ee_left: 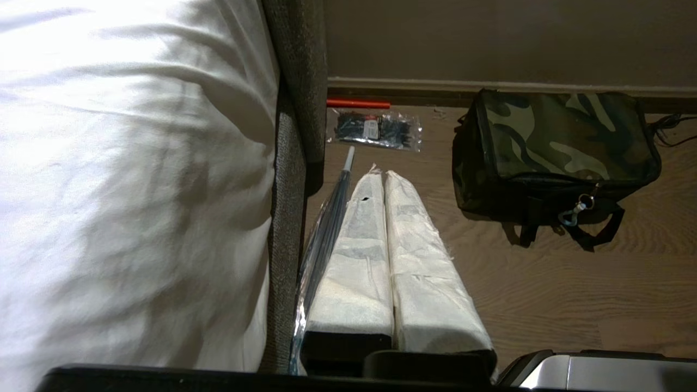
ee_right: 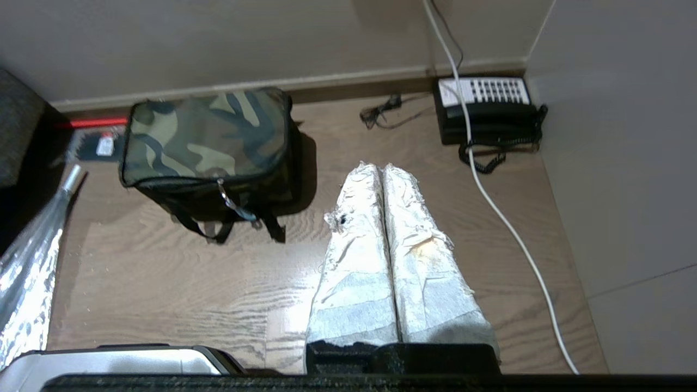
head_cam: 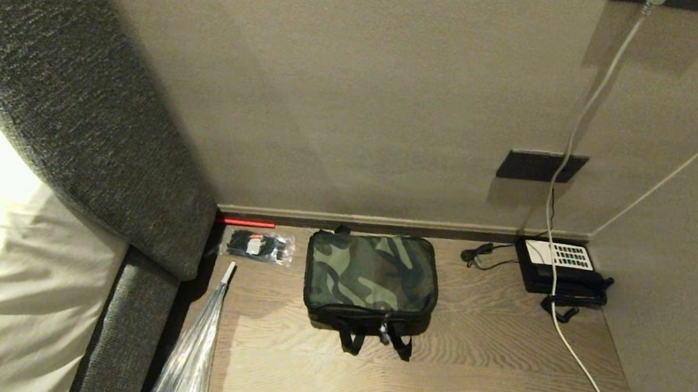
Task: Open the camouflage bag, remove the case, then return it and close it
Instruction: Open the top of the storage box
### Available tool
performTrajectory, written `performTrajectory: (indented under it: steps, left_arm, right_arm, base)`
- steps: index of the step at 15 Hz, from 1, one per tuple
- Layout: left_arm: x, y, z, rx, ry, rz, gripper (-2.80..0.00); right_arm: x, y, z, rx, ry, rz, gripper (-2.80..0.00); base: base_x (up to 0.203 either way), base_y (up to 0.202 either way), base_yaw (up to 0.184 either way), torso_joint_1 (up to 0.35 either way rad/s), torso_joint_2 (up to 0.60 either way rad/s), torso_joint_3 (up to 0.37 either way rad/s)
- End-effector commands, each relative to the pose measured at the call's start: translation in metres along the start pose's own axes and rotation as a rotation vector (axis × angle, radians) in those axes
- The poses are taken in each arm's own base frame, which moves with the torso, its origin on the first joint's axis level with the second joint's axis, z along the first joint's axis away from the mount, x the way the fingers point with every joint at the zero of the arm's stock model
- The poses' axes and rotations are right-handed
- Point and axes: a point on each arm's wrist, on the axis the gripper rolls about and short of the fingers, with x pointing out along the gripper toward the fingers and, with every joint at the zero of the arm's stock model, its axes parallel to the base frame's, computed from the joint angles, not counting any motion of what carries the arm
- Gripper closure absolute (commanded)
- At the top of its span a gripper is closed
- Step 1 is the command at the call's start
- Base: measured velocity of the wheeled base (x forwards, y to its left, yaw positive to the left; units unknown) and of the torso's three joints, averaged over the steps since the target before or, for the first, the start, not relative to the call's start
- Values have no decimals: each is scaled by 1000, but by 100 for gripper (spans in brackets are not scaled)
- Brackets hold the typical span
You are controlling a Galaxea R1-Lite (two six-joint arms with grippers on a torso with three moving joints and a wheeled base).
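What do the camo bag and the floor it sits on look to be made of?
The camouflage bag looks like soft woven fabric, perhaps nylon or canvas: matte printed top, black sides, webbing straps, a metal zip pull at the front. The floor looks like wood or wood-look laminate: brown planks with wavy grain and a slight sheen. Which one, I cannot tell.

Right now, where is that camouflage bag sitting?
In the head view the camouflage bag sits closed on the wooden floor near the back wall, between a clear packet of cable ties on its left and a black telephone on its right.
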Motion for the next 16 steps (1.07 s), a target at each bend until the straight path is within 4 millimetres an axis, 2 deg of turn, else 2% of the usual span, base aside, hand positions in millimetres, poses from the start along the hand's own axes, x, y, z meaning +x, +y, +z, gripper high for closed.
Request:
performTrajectory:
  steps: [1,16]
  left_arm:
    - [0,0,0,-1,-1,0,0]
    - [0,0,0,-2,-1,1,0]
  right_arm:
    - [1,0,-3,0,11,-1,0]
    - [1,0,-3,0,11,-1,0]
  base:
    - [0,0,0,2,1,-192]
    - [0,0,0,2,3,-199]
